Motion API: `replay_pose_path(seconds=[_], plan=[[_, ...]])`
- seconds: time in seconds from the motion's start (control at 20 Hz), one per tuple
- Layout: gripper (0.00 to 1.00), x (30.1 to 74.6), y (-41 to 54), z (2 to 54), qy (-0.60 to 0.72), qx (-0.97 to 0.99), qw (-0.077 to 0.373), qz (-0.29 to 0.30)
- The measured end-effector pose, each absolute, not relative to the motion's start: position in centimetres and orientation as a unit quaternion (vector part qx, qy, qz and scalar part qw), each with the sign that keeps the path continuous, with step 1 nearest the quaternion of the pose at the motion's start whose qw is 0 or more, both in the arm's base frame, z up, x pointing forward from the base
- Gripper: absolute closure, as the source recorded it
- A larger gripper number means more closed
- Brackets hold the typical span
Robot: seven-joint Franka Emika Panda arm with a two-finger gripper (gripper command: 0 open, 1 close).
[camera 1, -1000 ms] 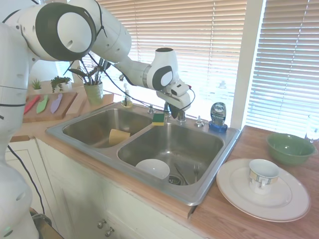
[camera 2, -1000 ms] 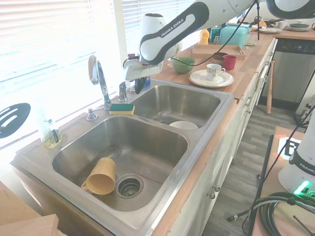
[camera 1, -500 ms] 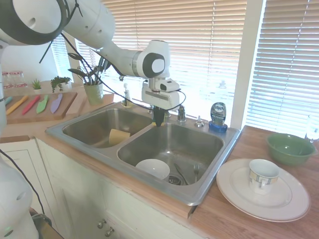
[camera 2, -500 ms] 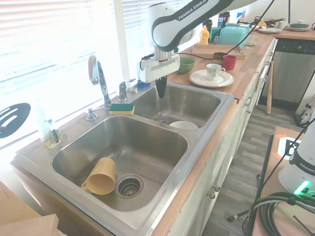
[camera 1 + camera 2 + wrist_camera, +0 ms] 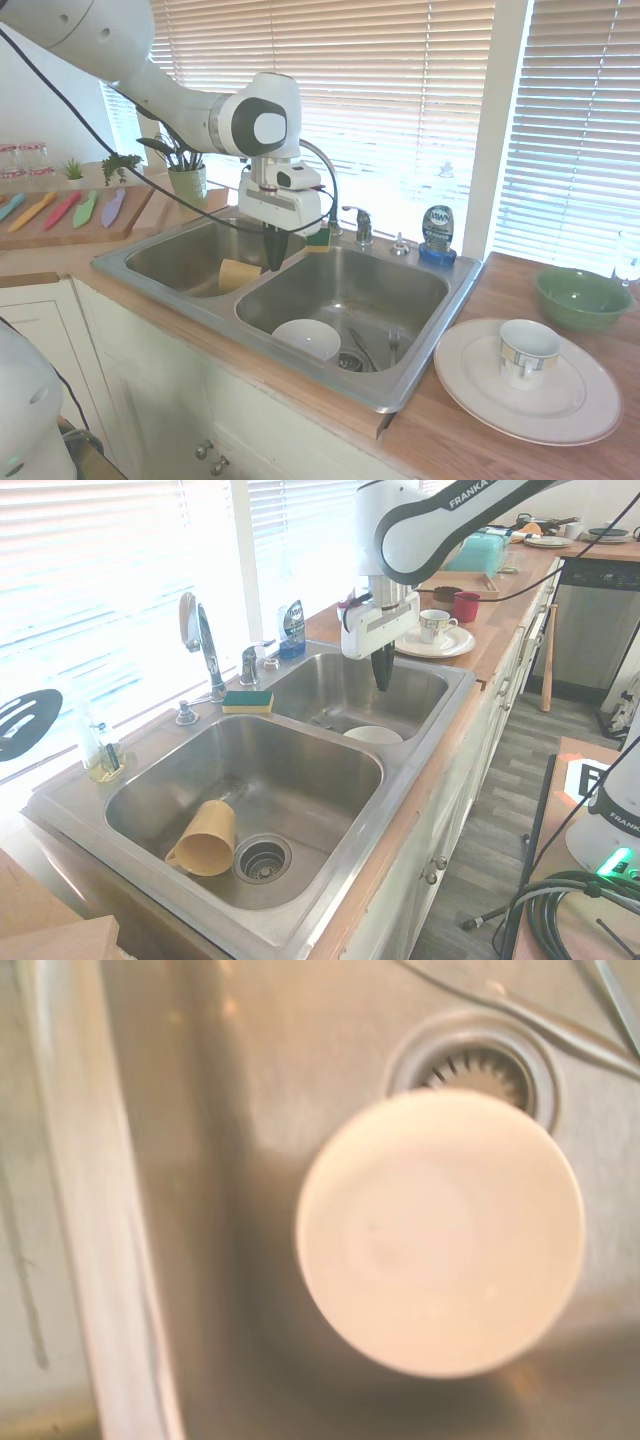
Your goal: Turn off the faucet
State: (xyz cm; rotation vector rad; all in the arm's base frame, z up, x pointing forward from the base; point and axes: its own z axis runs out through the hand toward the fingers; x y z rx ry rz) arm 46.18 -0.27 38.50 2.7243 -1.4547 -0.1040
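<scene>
Now faucet (image 5: 200,635) stands well behind pincer (image 5: 383,680).

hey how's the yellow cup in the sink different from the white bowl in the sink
The yellow cup lies tipped on its side in one basin; the white bowl sits in the other basin. The cup has a handle and is taller; the bowl is wide, shallow and handleless. Both rest near their basin's drain.

— Blurred in the wrist view: white bowl (image 5: 440,1232) directly beneath the gripper (image 5: 383,678), drain (image 5: 478,1068) half hidden behind it.

— And the faucet (image 5: 361,226)? Spout visible behind the gripper; lever position too small to tell.
</scene>
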Motion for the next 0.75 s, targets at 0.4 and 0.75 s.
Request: replay_pose_path(seconds=[0.4,0.75], plan=[[0.0,45.25,-0.35,38.17,-0.461,0.887,0.017,-0.026],[0.0,45.33,-0.19,38.6,-0.461,0.887,0.012,-0.018]])
